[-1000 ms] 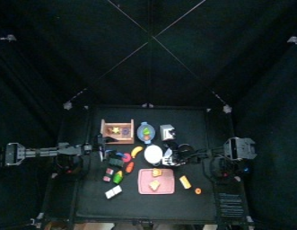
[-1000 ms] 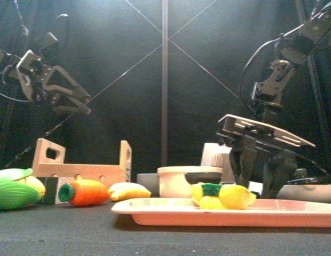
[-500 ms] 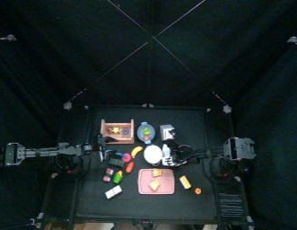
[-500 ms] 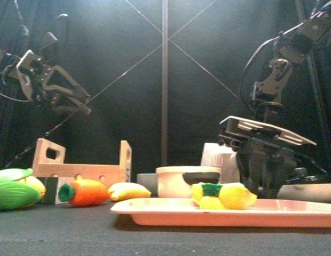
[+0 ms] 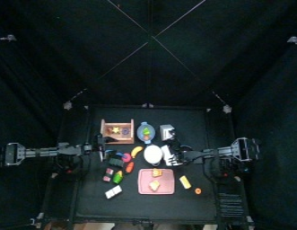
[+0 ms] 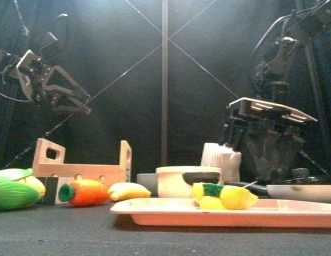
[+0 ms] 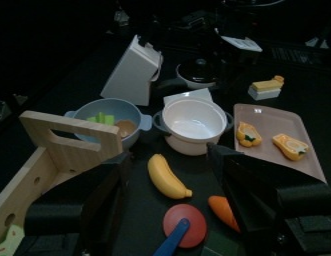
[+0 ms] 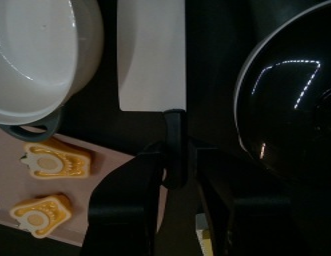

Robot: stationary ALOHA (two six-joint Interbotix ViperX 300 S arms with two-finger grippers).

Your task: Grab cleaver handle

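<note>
The toy cleaver shows in the right wrist view: a whitish rectangular blade point(image 8: 150, 55) with a dark narrow cleaver handle point(image 8: 172, 132). It lies between a white pot point(image 8: 41, 60) and a black pan point(image 8: 295, 95). My right gripper point(image 8: 173, 165) has its jaws partly open, with the handle between them. In the front view the right gripper point(image 6: 268, 130) hangs above the table at the right. In the top view it point(image 5: 179, 154) is just right of the pot. My left gripper point(image 7: 175, 185) is open and empty, held up at the table's left point(image 6: 54, 85).
A pink tray point(image 7: 291, 150) holds toy food. A white pot point(image 7: 195, 120), a blue bowl point(image 7: 108, 118), a banana point(image 7: 165, 175), a wooden rack point(image 7: 61, 160) and a white block point(image 7: 134, 65) crowd the table's middle and left.
In the front view my right gripper has risen. The left arm has not moved.
</note>
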